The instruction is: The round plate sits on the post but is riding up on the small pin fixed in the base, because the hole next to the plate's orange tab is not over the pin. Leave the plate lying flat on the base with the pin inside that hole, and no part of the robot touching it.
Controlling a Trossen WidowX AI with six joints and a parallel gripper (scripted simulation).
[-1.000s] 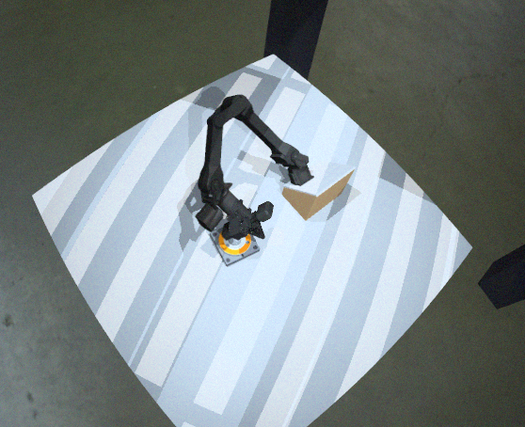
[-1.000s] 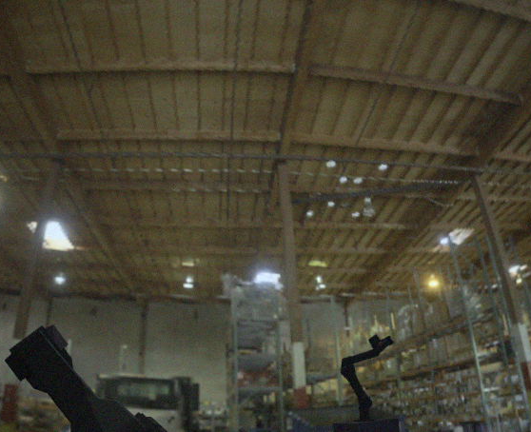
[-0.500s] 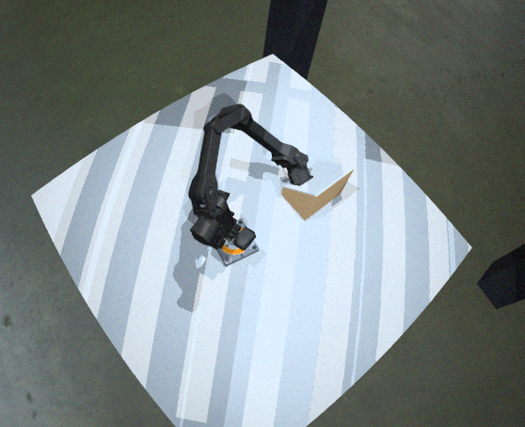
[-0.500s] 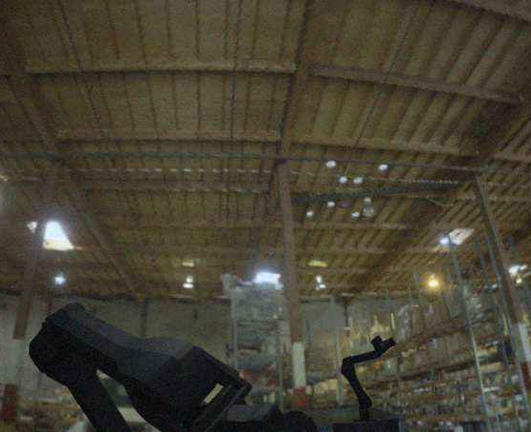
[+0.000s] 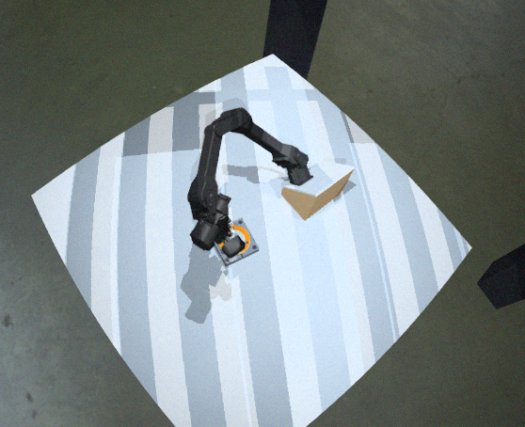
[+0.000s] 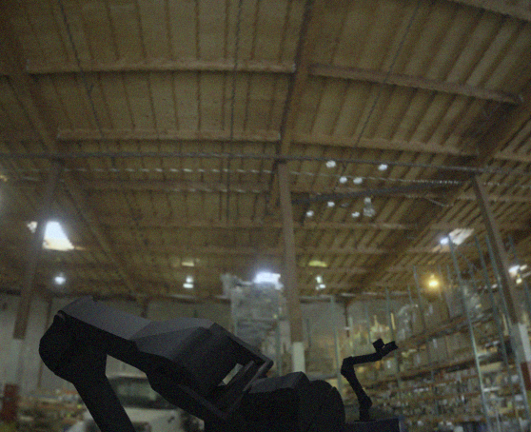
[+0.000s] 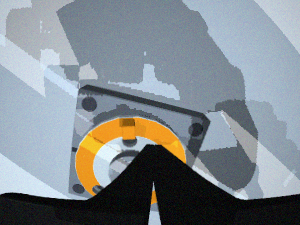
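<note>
The round plate [image 5: 246,235] [image 7: 85,161] is an orange ring with a pale centre on the square grey base [image 5: 253,247] [image 7: 107,103]. In the wrist view its orange tab [image 7: 128,131] is at the top of the ring, with a dark round spot just inside it. Another dark round spot shows at the ring's lower left. I cannot tell which is the pin or whether the plate lies flat. My gripper [image 7: 153,151] is shut and empty, its fingertips together over the plate's right part in the wrist view; contact cannot be told. The fingers hide the plate's lower right and part of the central post.
A tan and white angular block [image 5: 331,188] stands right of the base in the top view, beside the arm's mount [image 5: 300,174]. The striped table [image 5: 298,301] has its edges well away from the base. The exterior view shows only dark arm parts and the hall.
</note>
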